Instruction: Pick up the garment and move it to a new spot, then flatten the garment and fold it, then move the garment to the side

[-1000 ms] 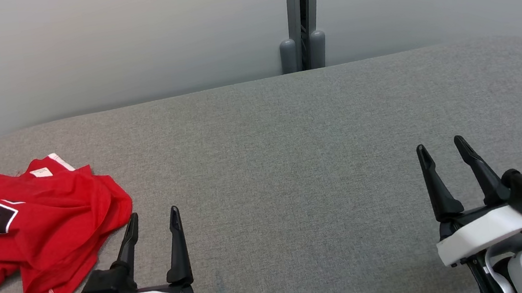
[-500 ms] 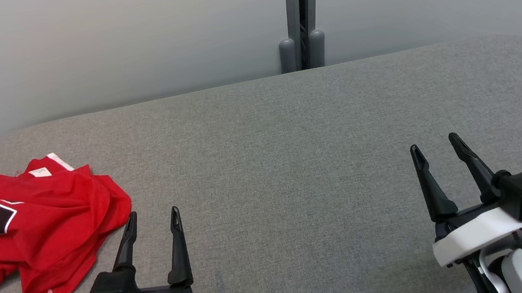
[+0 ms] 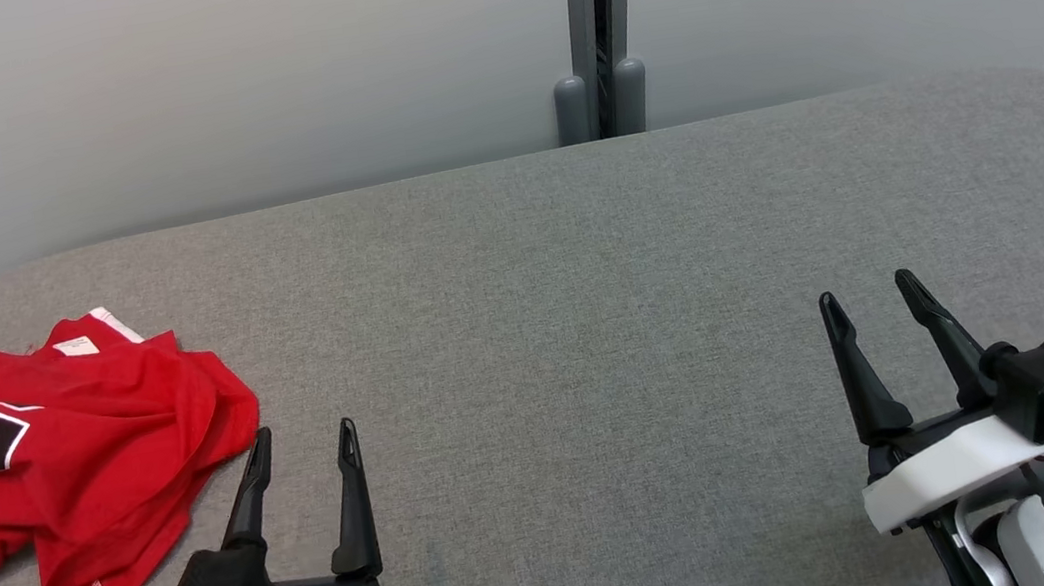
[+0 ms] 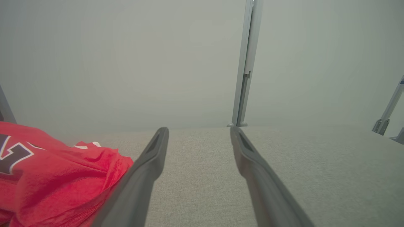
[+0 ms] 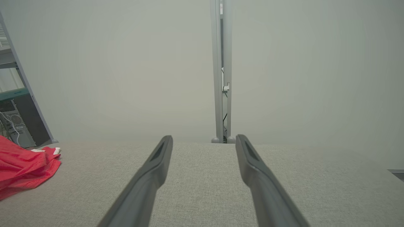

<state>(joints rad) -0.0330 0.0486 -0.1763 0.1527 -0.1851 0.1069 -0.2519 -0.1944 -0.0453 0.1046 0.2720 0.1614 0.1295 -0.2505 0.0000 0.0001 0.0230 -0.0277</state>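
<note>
The garment (image 3: 70,458) is a red jersey with a black-and-white number, lying crumpled at the left edge of the grey table (image 3: 587,325). It also appears as the red garment (image 4: 56,183) at the lower left of the left wrist view and the garment (image 5: 22,168) at the far left of the right wrist view. My left gripper (image 3: 303,433) stands open just right of the cloth, apart from it, with nothing between its fingers. My right gripper (image 3: 867,292) is open and empty over bare table at the lower right.
A pale partition wall with a grey vertical post (image 3: 594,31) runs behind the table's far edge. The table's corners are rounded. A shelf with equipment (image 5: 12,107) stands beyond the left end. A metal frame (image 4: 388,110) stands off the right end.
Both grippers have stayed in place, and the head view has shifted a little. The garment lies as before.
</note>
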